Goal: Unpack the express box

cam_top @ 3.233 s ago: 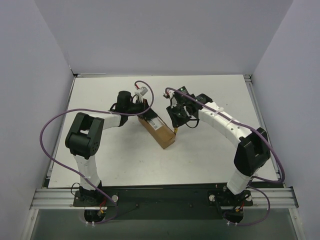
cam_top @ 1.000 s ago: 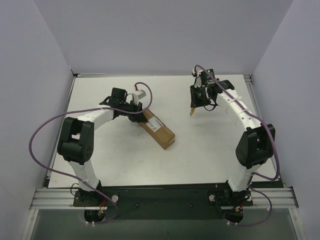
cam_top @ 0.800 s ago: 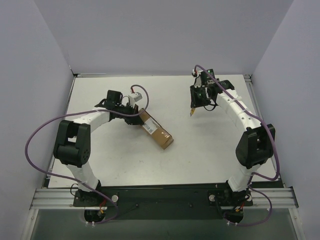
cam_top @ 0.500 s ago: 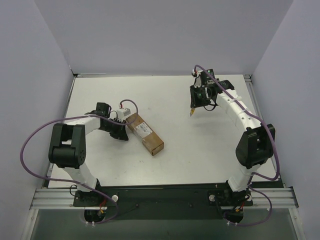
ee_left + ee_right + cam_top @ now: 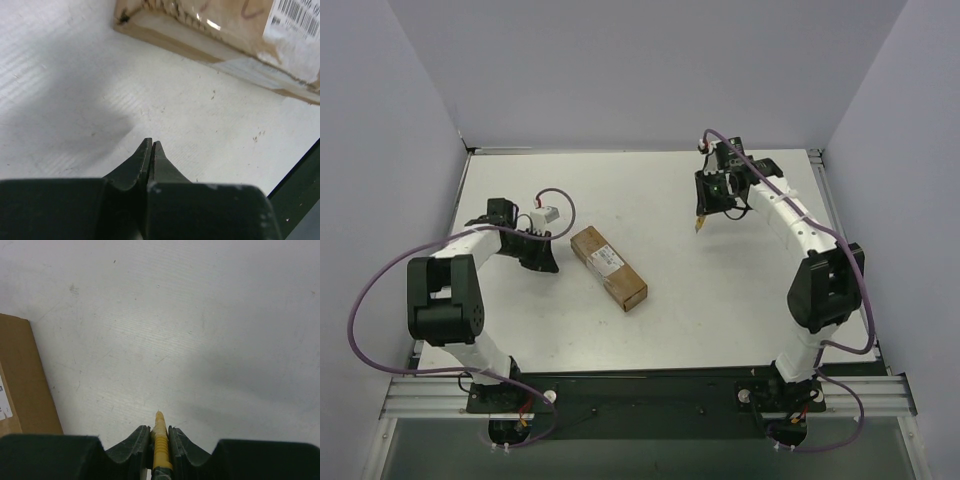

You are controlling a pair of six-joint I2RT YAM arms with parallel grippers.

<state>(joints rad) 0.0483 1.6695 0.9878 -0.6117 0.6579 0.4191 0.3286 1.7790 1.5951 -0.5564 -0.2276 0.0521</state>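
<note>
The express box [image 5: 608,267] lies flat on the white table, a brown carton with a white label on top, set diagonally. It also fills the top of the left wrist view [image 5: 220,30] and the left edge of the right wrist view [image 5: 22,375]. My left gripper [image 5: 550,264] is shut and empty, just left of the box's far-left end, apart from it; its closed tips [image 5: 151,145] hover over bare table. My right gripper [image 5: 706,206] is far right of the box, shut on the yellow-black utility knife [image 5: 160,440], whose tip [image 5: 699,226] points down at the table.
A purple cable and a small white connector [image 5: 543,215] ride on the left wrist. Grey walls enclose the table on the left, back and right. A metal rail [image 5: 640,392] runs along the near edge.
The left arm swung left, dragging the box left and nearer, then drew off it. The right arm, holding the knife, left the box for the far right and now moves slowly back left.
</note>
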